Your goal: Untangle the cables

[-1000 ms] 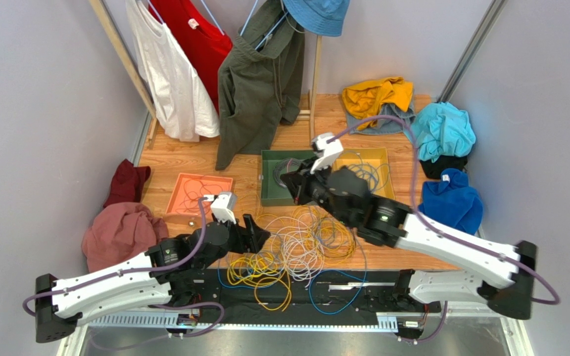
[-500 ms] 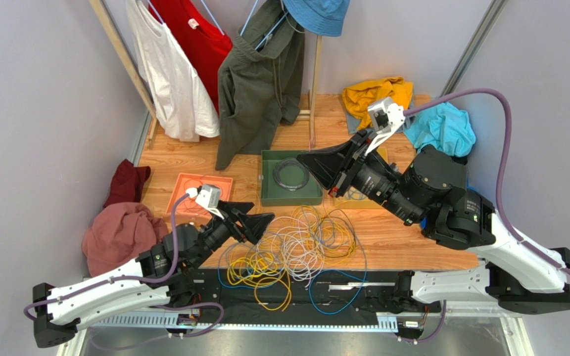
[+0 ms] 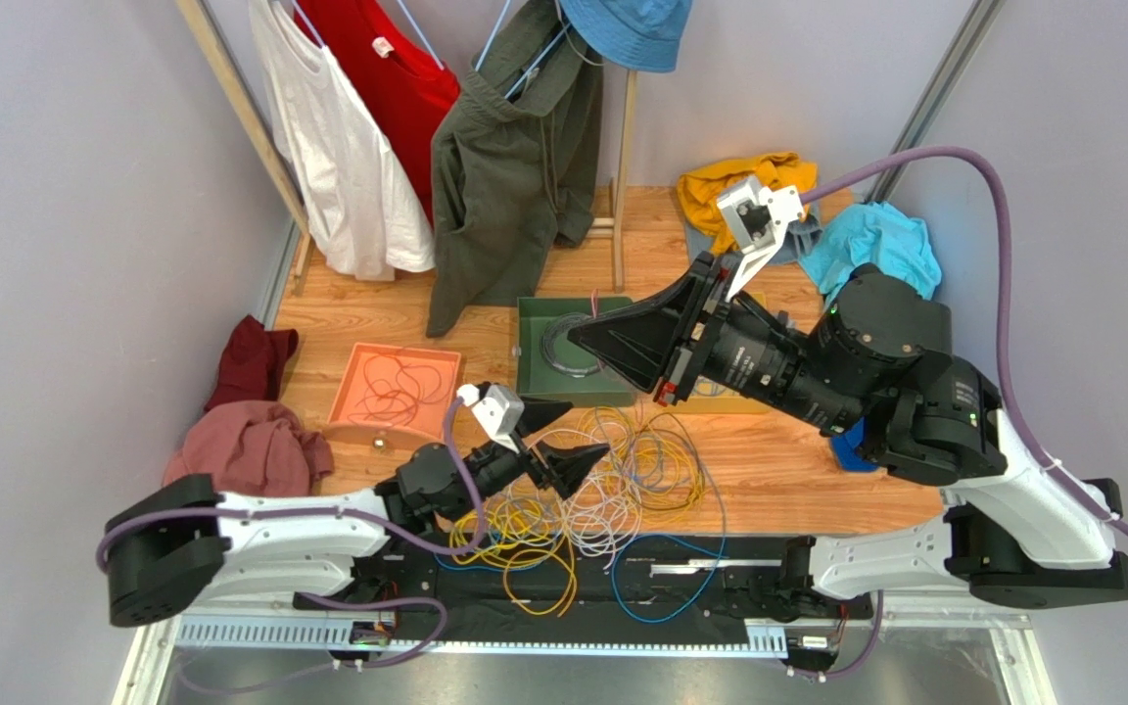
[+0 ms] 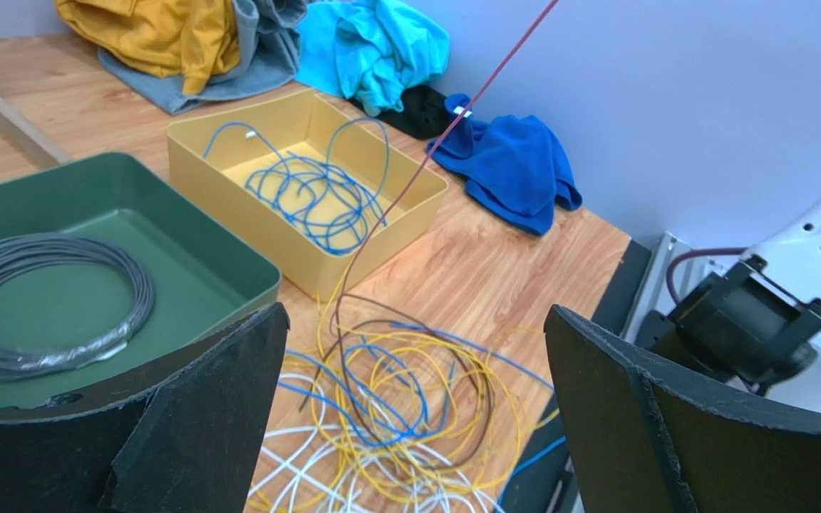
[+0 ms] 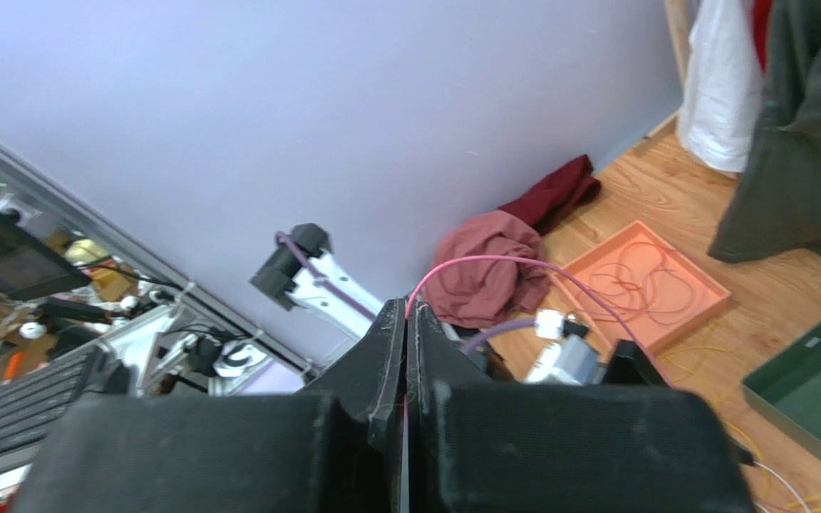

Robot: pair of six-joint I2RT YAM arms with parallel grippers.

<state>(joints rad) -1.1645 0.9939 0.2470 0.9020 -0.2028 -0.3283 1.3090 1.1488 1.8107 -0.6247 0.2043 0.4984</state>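
The cables [image 3: 592, 492] lie in a loose tangle of yellow, blue and white-grey loops on the wooden table; the left wrist view shows them [image 4: 415, 395] below the fingers. My left gripper [image 3: 567, 444] [image 4: 415, 312] is open and empty, well above the tangle's middle. My right gripper [image 3: 575, 338] [image 5: 401, 310] is raised high over the green tray, shut on a thin pink-red cable [image 5: 511, 260]. That cable [image 4: 442, 139] runs taut from the tangle up and out of the left wrist view.
A green tray [image 4: 222, 267] holds a grey coil [image 4: 51, 289]. A yellow tray [image 4: 276, 112] holds blue cables. An orange tray [image 3: 394, 385] with orange cables is at the left. Clothes lie round the table: maroon [image 3: 239, 456], blue [image 4: 511, 160]. A clothes rack [image 3: 511, 132] stands behind.
My right gripper has lifted from the green tray up toward the camera, drawing the pink-red cable taut. My left arm has swung right, over the tangle, fingers open.
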